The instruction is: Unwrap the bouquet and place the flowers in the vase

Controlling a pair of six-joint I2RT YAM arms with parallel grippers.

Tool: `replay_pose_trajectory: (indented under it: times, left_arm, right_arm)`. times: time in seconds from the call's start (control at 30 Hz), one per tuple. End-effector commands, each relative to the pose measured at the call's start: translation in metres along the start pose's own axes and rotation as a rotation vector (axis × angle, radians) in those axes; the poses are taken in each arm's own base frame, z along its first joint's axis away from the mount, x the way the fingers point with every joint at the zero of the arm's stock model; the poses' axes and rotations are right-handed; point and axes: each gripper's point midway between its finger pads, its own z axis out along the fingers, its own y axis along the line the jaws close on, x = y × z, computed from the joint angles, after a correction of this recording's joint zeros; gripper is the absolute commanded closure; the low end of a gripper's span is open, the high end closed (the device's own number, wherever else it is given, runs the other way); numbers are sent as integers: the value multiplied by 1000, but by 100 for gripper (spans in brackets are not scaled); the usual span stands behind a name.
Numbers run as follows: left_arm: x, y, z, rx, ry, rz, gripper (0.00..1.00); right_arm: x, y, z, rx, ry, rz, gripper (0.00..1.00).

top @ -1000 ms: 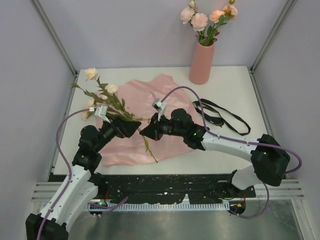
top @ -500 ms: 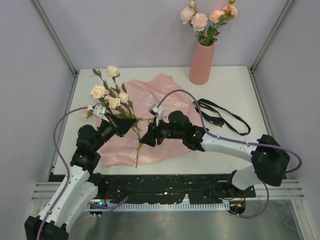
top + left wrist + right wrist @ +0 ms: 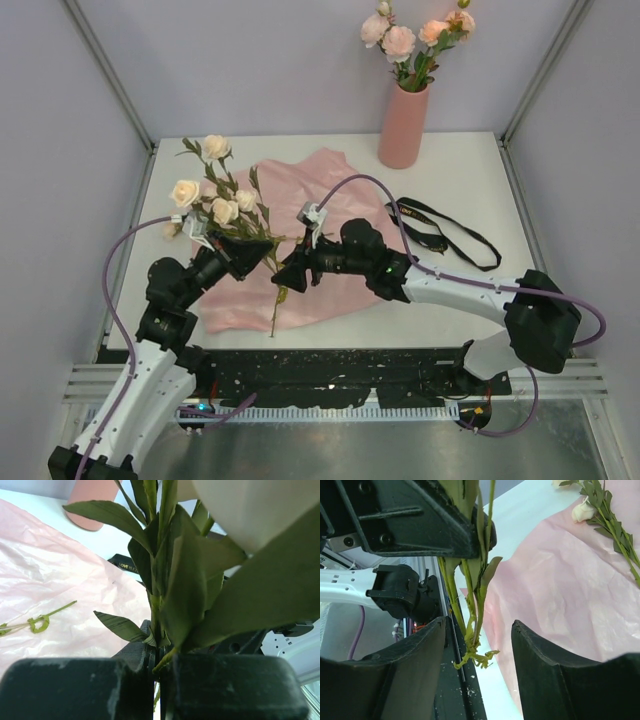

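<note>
L gripper (image 3: 262, 249) clamps 1 rose bunch (image 3: 226, 207), 4 blooms.
R gripper (image 3: 285, 279) agape, empty; 1 vase (image 3: 403, 128), 1 ribbon (image 3: 441, 236).

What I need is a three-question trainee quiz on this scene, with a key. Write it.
1. True or false: the left end effector is shut on the stems of the flowers.
2. Where does the black ribbon lie? A: around the held stems. B: on the table, right of the pink paper. C: draped over the right arm.
3. Fill in: the vase already holds several ___.

Key: 1 true. 2 B. 3 roses.
</note>
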Motion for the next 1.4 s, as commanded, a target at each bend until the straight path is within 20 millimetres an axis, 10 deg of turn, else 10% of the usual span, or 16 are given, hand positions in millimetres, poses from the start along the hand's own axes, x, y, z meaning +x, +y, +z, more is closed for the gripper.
replay_pose_trajectory:
  times: [0.0, 0.2, 0.4, 0.47, 0.57, 0.8, 1.37]
  left_arm:
    - [-12, -15, -1, 52, -31, 20, 100]
    - [-8, -11, 0, 47, -27, 15, 100]
    - [-4, -7, 0, 27, -14, -4, 99]
    - [-5, -9, -2, 18, -9, -6, 80]
    - [-6, -3, -9, -50, 0, -10, 25]
    - [-6, -7, -31, -124, 57, 42, 11]
    - [-4, 3, -63, -248, 203, 275, 0]
  right_arm:
    - [-38, 15, 11, -64, -114, -40, 39]
    - [-47, 15, 20, -63, -127, -27, 38]
    - [-56, 15, 23, -60, -145, -40, 86]
    - [-63, 15, 20, -48, -175, -50, 94]
    - [-79, 11, 12, 1, -224, -67, 94]
    - [-126, -10, -17, 107, -325, -101, 94]
    - [-321, -110, -197, 722, -499, -594, 95]
